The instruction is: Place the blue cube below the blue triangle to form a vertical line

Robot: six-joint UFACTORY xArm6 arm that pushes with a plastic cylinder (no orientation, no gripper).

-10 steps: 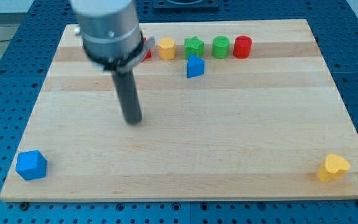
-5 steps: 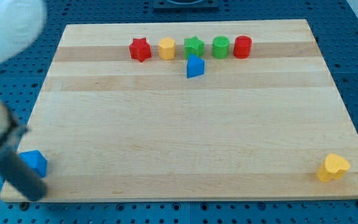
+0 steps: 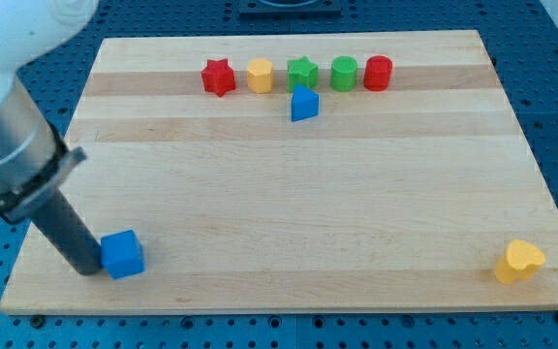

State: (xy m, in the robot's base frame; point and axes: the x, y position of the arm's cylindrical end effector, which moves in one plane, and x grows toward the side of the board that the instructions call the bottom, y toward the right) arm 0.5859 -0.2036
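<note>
The blue cube (image 3: 122,254) sits near the board's bottom left. My tip (image 3: 86,269) is at the cube's left side, touching it or nearly so. The blue triangle (image 3: 303,103) stands far off near the view's top, just below the green star (image 3: 302,72). The cube is well to the left of and below the triangle.
A row near the top holds a red star (image 3: 218,77), a yellow hexagon (image 3: 260,75), the green star, a green cylinder (image 3: 344,73) and a red cylinder (image 3: 378,73). A yellow heart (image 3: 519,261) lies at the bottom right. The wooden board (image 3: 289,184) is edged by blue pegboard.
My tip swept from the board's middle to the bottom left corner, then moved right. The blue cube has slid to the right from the corner.
</note>
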